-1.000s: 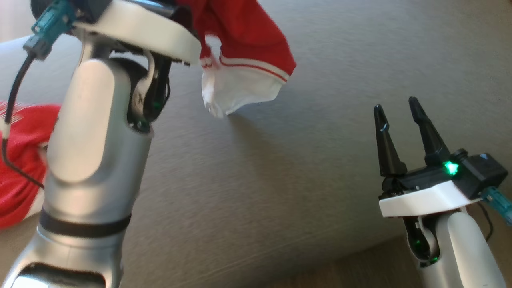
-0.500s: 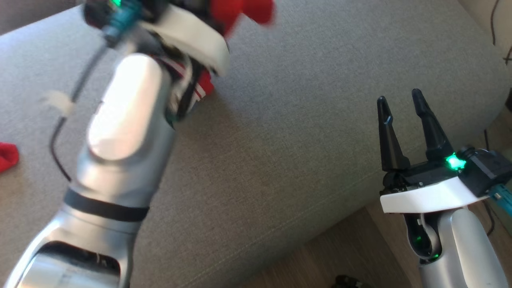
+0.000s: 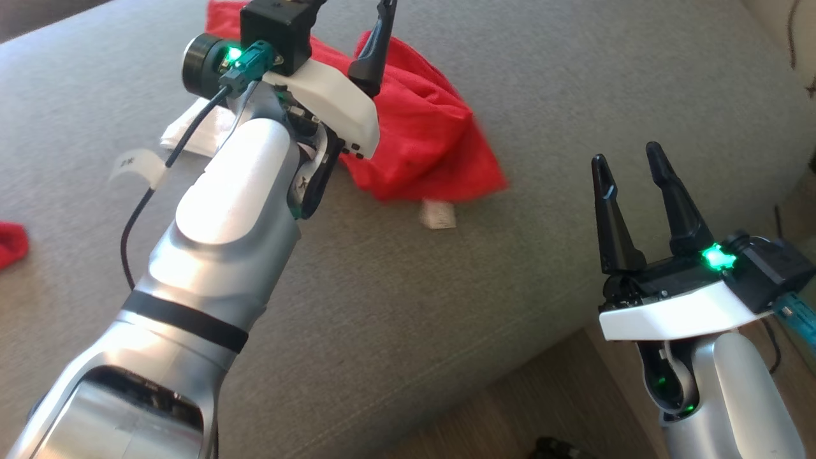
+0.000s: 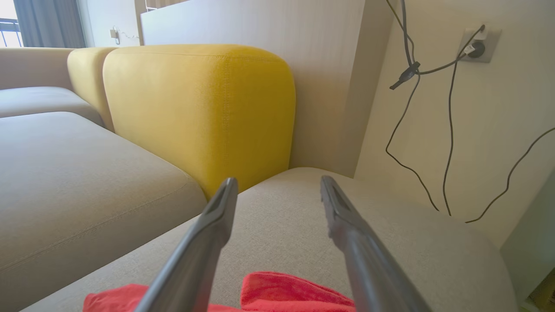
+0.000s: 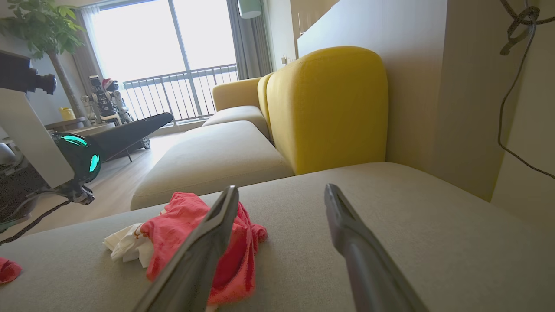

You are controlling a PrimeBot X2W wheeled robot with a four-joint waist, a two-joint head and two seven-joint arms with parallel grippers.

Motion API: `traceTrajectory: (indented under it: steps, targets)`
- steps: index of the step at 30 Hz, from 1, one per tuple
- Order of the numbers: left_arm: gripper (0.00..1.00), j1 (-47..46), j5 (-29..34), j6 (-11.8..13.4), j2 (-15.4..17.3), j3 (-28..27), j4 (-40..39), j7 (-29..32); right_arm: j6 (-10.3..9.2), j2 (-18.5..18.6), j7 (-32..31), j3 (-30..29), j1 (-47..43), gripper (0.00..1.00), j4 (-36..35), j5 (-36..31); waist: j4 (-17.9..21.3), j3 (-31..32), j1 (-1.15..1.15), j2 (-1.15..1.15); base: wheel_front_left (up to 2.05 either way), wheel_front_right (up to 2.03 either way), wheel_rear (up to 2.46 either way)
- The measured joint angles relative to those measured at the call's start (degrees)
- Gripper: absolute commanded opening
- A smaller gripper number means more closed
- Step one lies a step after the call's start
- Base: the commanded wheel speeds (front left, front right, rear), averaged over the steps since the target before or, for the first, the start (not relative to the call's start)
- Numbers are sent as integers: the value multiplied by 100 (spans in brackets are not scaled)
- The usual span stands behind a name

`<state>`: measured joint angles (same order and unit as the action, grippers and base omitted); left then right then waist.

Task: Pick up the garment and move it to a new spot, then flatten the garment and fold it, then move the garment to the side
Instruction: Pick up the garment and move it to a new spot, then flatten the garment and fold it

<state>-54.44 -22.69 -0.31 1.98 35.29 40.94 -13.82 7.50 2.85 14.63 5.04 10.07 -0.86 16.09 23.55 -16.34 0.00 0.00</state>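
Observation:
The garment [image 3: 427,134], red with a white part [image 3: 191,131] and a white tag [image 3: 438,213], lies crumpled on the grey sofa seat [image 3: 446,306]. My left gripper [image 3: 349,9] hovers just above it, open and holding nothing. In the left wrist view its fingers [image 4: 278,182] are spread, with red cloth [image 4: 286,290] below them. My right gripper [image 3: 628,159] stands open over the seat's front right edge, well clear of the garment. In the right wrist view the garment [image 5: 186,221] sits behind the left finger of that gripper [image 5: 282,190].
A second red item [image 3: 11,242] lies at the far left of the seat. A yellow backrest cushion [image 4: 199,108] rises behind the seat. Cables [image 4: 433,130] hang on the wall to the right. Wooden floor [image 3: 510,408] lies past the seat's front edge.
My left gripper has opened and let go of the garment, which now lies on the seat. The head camera has shifted. The right gripper stays open.

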Motion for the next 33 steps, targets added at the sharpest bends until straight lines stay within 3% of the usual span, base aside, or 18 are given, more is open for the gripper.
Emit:
traceTrajectory:
  steps: [5, 9, 14, 18, 23, 28, 33]
  targets:
    - [100, -27, -141, 94, -7, 18, 0, -49, 0, 0, 0, -73, 0, 100, 9, -92, -247, 126, 0, 0, 0, 0, 0]
    - [100, 268, -109, 190, 164, -493, -798, -77, 0, 1, 0, -153, -6, 100, 16, -281, -613, 292, 0, 0, 0, 0, 0]
    - [100, 1490, 41, 182, 544, -838, -1619, -89, 0, 1, 0, -253, -38, 100, 36, -541, -1091, 484, 0, 0, 0, 0, 0]
    - [100, 2484, 105, 182, 647, -1035, -2164, -88, 0, 0, 0, -229, -177, 100, 136, -715, -1494, 655, 0, 0, 0, 0, 0]
    - [100, 3433, 155, 130, 486, -1546, -2918, -89, 0, 0, 0, -162, -378, 100, 276, -814, -1937, 884, 0, 0, 0, 0, 0]
    - [100, 4475, 346, 71, 278, -1995, -3166, -88, 0, 0, 0, -165, -428, 100, 331, -826, -2203, 1101, 0, 0, 0, 0, 0]
    - [100, 4868, 550, -103, 118, -2163, -3401, -88, 0, 0, 0, -170, -566, 100, 392, -886, -2361, 1179, 0, 0, 0, 0, 0]
